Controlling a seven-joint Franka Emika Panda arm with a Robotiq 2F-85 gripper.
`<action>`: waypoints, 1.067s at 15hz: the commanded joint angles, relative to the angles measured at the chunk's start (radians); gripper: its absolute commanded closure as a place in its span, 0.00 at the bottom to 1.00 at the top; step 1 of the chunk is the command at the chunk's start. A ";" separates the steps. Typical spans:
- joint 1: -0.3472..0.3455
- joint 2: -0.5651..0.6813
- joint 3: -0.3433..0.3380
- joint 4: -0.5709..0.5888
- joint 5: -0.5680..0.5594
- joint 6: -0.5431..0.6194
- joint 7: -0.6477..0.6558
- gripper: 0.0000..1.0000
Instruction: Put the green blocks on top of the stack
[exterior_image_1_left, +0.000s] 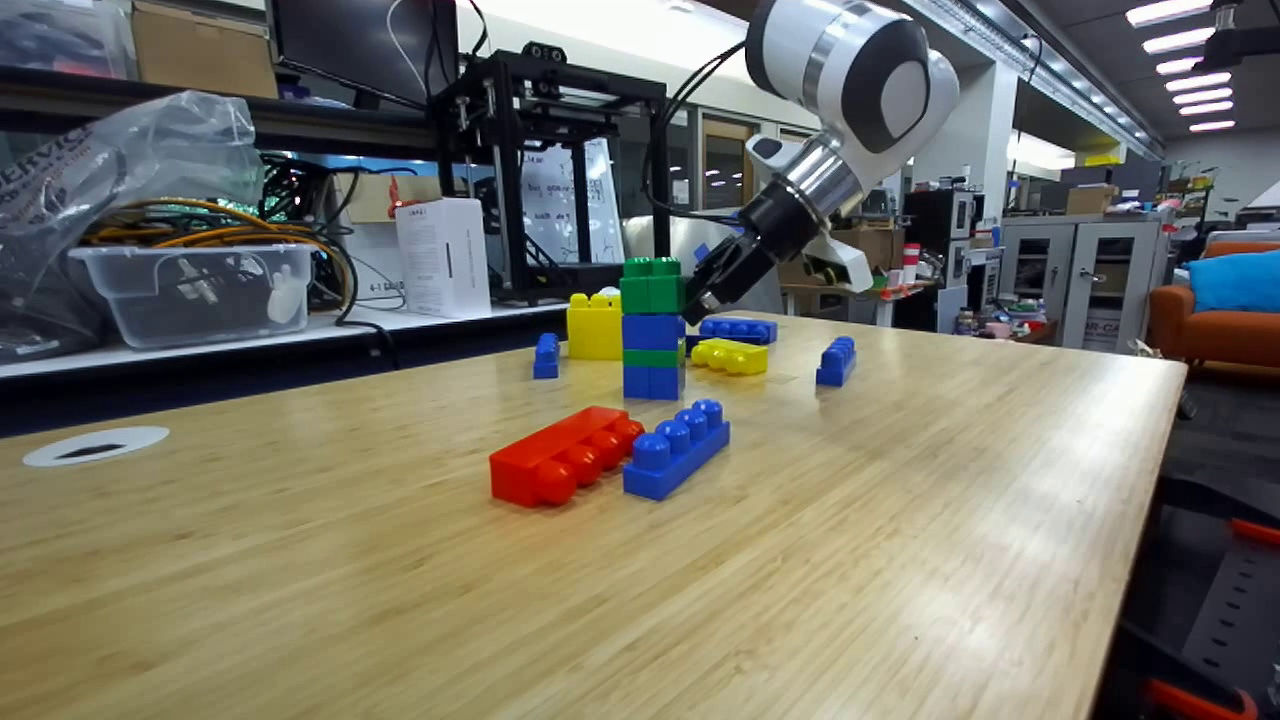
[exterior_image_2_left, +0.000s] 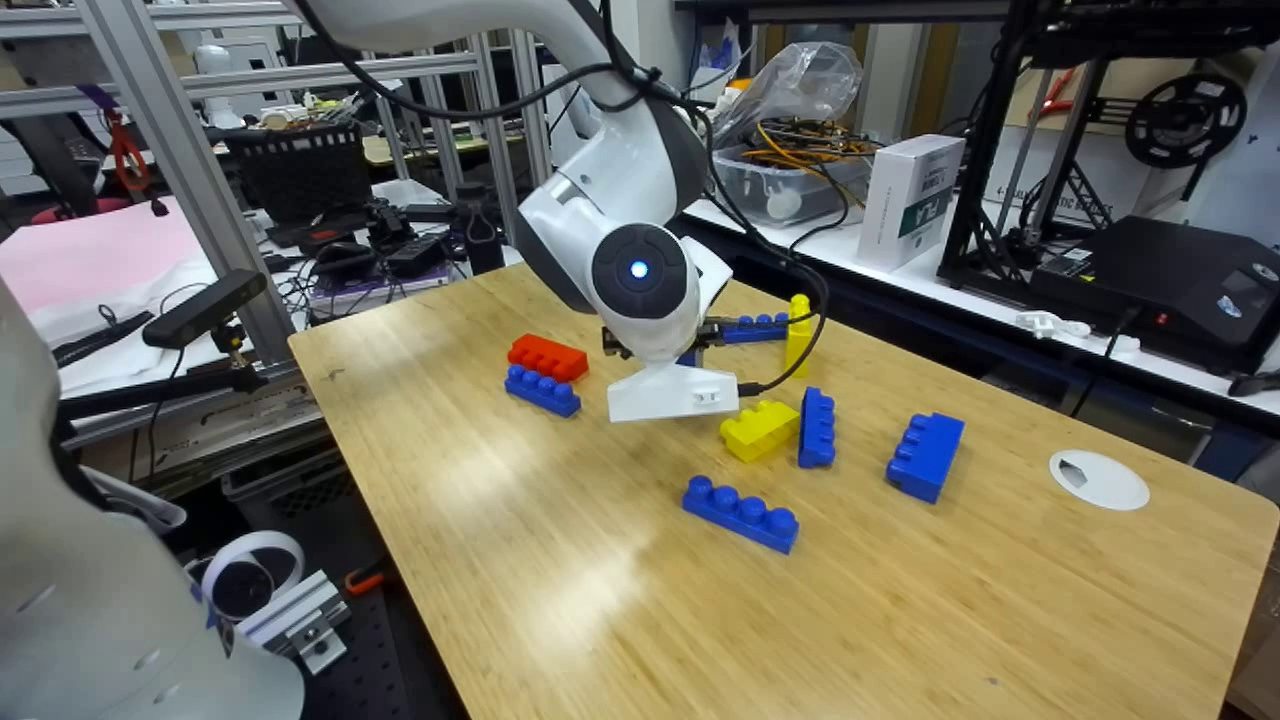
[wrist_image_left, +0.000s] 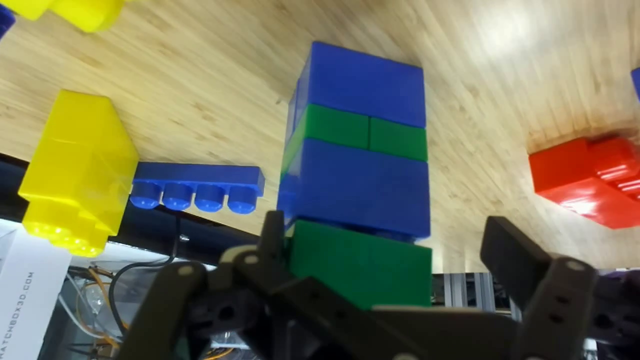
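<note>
- Arm (exterior_image_2_left: 635, 175) blocks most of the stack (wrist_image_left: 367, 180) in an exterior view.
- Wrist view: gripper (wrist_image_left: 387, 232) covers part of the top green brick (wrist_image_left: 365, 265).
- Red brick (wrist_image_left: 580, 175) runs off right edge there.
- White box (exterior_image_1_left: 445, 258) print too small for me in an exterior view.

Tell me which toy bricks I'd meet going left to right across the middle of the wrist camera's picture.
Chunky yellow plastic block → slim blue plastic brick with four visible studs → tower of alternating blue and green plastic bricks → red studded plastic brick, cut off by the right edge.
</note>
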 joint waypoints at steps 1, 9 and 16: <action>0.037 -0.082 0.023 -0.046 0.010 0.137 -0.010 0.00; 0.162 -0.186 0.114 -0.066 -0.169 0.580 0.288 0.00; 0.237 -0.121 0.151 -0.189 -0.428 0.767 0.713 0.00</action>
